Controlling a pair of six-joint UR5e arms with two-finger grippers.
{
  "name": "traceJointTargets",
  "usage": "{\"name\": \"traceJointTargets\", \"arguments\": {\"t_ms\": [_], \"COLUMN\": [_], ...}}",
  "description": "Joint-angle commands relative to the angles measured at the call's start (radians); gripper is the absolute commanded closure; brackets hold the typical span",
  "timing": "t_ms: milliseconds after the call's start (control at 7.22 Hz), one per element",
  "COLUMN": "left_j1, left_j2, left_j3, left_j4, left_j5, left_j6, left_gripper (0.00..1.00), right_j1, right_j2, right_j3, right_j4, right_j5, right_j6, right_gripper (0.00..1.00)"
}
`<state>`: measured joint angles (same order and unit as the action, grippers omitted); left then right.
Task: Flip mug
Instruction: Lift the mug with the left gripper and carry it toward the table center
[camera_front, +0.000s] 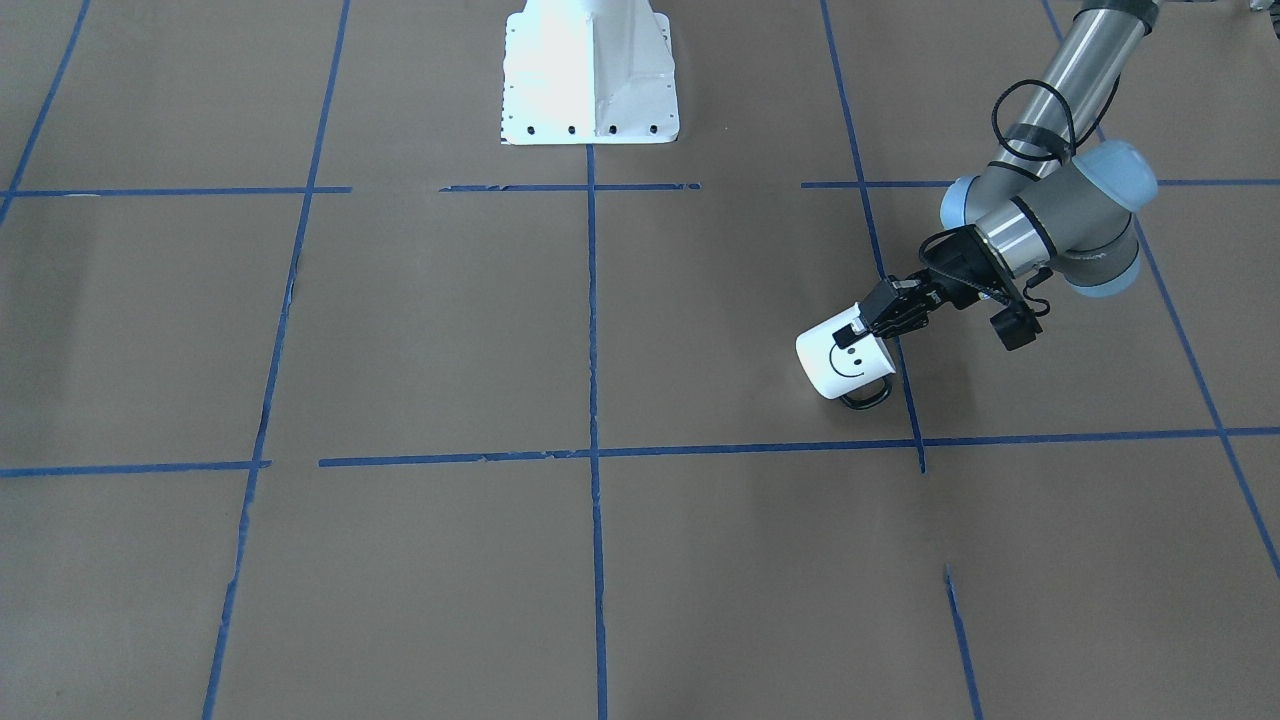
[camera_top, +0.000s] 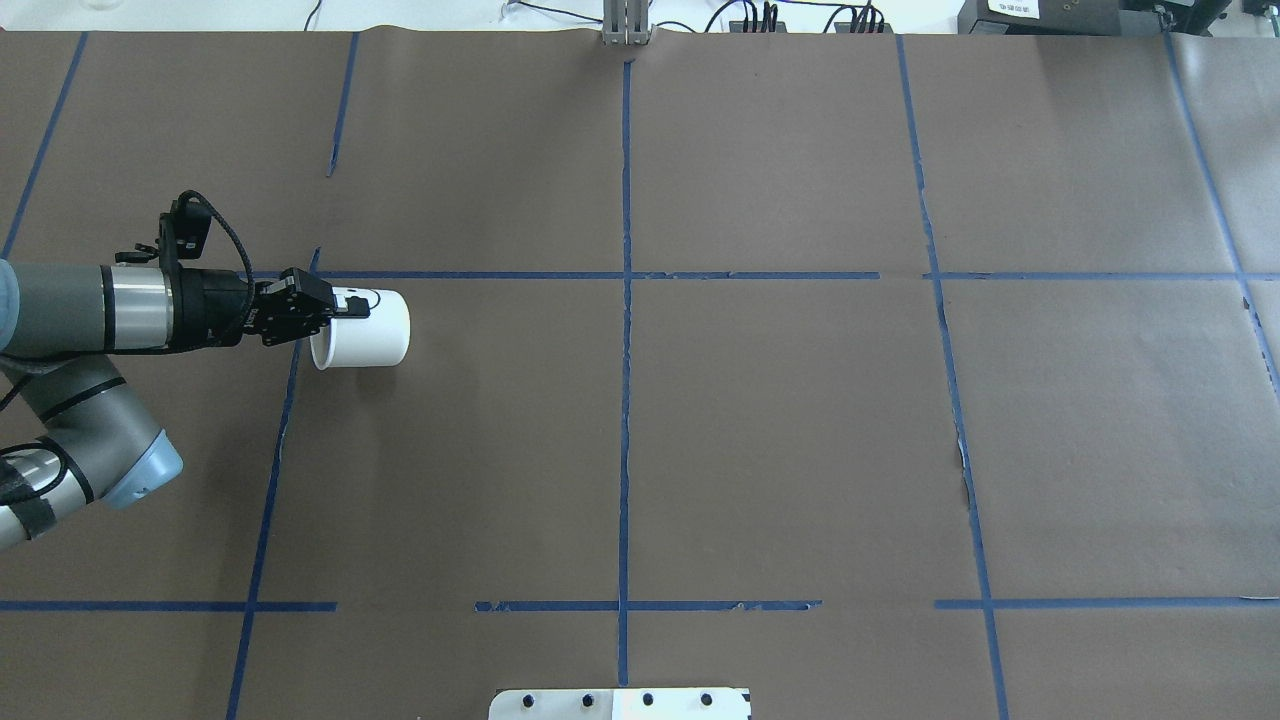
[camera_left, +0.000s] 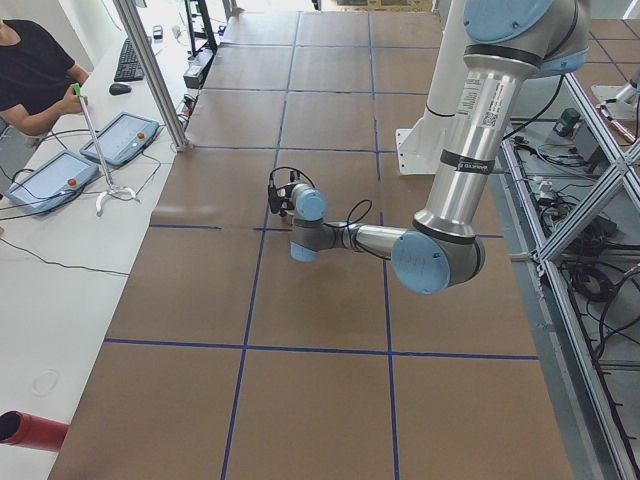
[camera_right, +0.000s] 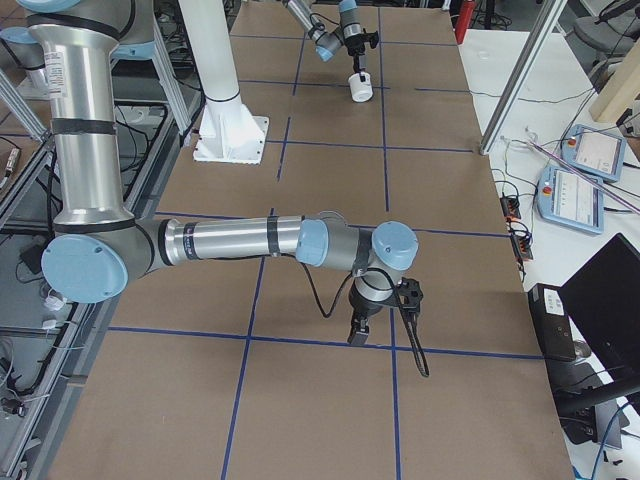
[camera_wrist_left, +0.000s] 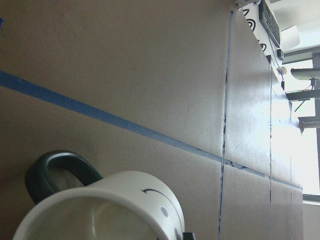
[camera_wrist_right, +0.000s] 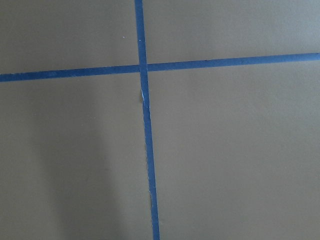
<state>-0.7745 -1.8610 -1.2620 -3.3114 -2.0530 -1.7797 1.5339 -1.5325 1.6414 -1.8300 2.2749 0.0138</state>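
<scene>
1 mug (camera_front: 840, 368), white w/ black smiley, sits on the robot's left half of the table (camera_top: 780, 450), just beside a crossing of the blue tape (camera_top: 625, 400) lines. It's tipped over w/ its axis slanting, base lower than mouth. In overhead the mouth faces back toward the L arm (camera_top: 90, 310) and the base points toward table centre. Front view has the smiley facing up and toward the operators' side, w/ the handle (camera_wrist_left: 37, 172) on the low side, at or just above the paper; can't tell if it touches. L wrist cam looks straight into the pale interior, handle at left, smiley on the outer wall at right. L gripper (camera_front: 858, 330) comes in at a slant and is clamped on the rim wall right by the smiley. Gap is narrow: one finger (camera_top: 352, 305) shows on the outside of the wall, the other is hidden by the mug. L forearm lies just below the horizontal tape line in overhead, elbow back toward the robot. R gripper (camera_right: 357, 333) shows only in the right side view, pointing down well above the paper near a tape line and well apart from the mug; can't tell how far open it is or if it holds anything. R wrist cam gives brown paper and a tape cross. Base plate (camera_front: 590, 75) sits mid-table on the robot's edge. Operator (camera_left: 35, 70) is at the side bench in the left side view, pendants (camera_left: 120, 138) in front of him.
</scene>
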Motion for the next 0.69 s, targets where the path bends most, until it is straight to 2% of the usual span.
{"name": "traceJointTargets", "arguments": {"t_ms": [0,277,554], "left_j1": [0.001,0.006,0.008], "left_j2": [-0.02,-0.03,-0.058], "left_j3": [-0.014,-0.04,-0.092], "left_j4": [0.003,0.018,0.117], "left_j5": [-0.001,-0.007,-0.009], "left_j6": [-0.038,-0.072,-0.061], "left_gripper": [1.0,1.0,1.0], "right_j1": [0.0,0.0,0.0], "right_j2": [0.0,0.0,0.0], "right_j3": [0.0,0.0,0.0], "right_j4": [0.0,0.0,0.0], "right_j5": [0.0,0.0,0.0], "right_j6": [0.0,0.0,0.0], "right_gripper": [0.0,0.0,0.0]}}
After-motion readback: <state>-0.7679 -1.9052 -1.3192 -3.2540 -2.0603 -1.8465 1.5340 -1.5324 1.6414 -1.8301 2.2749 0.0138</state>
